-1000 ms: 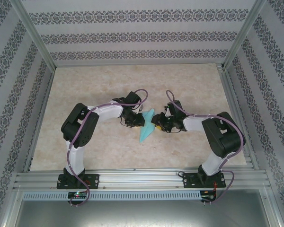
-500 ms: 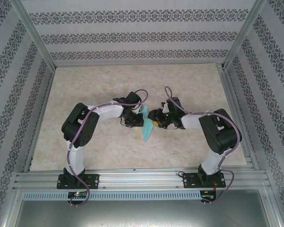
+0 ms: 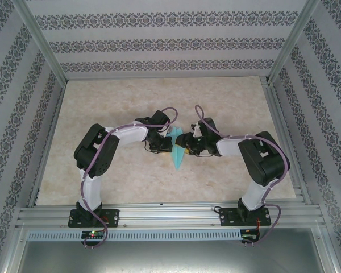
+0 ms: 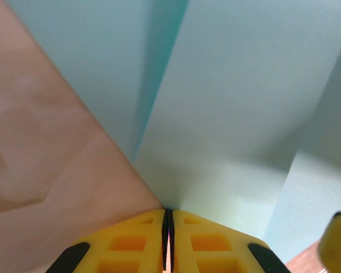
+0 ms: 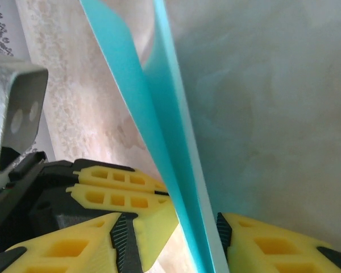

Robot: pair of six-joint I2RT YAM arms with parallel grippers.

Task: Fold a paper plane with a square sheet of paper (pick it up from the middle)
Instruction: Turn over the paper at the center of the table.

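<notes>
Two yellow fingers of the left pincer are pressed together, with only a thin dark seam between them, and the teal plane rises straight out of that seam, so this pincer is pinching it. The right pincer has one finger on each side of the folded paper, not yet nipping the plane between them. In the right wrist view the left pincer's closed fingers sit just beside the sheet on its left.

From above, the left pincer and right pincer meet at the middle of the counter, and the plane shows between them as a slim teal sliver, its sharp point aimed toward the arm bases. Layered folds and a long crease run up the paper in the left wrist view, with the pale marbled counter behind it. Whether the plane touches the counter cannot be told.
</notes>
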